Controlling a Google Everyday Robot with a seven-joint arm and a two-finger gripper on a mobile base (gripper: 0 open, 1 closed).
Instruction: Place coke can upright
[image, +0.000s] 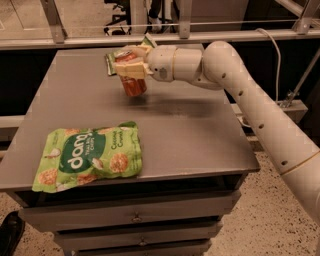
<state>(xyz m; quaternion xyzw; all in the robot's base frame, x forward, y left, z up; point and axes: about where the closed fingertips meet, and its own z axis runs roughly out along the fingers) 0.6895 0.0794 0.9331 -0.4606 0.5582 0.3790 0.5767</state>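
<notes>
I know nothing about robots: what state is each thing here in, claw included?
gripper: over the table's far side, shut on the coke can.
coke can: gripped near its top, slightly tilted, not yet released.
front snack bag: lying flat at the near left corner.
rear snack bag: mostly hidden behind the gripper.
drawers: shut.

The one word that reads plainly is "dang", in large white lower-case letters on the dark green field of the green snack bag (89, 159), which lies at the near left of the tabletop (200, 130). Smaller lettering to its right is too blurred to read. The coke can (134, 86), clamped in the end effector (129, 62) over the far side, shows no legible markings.
</notes>
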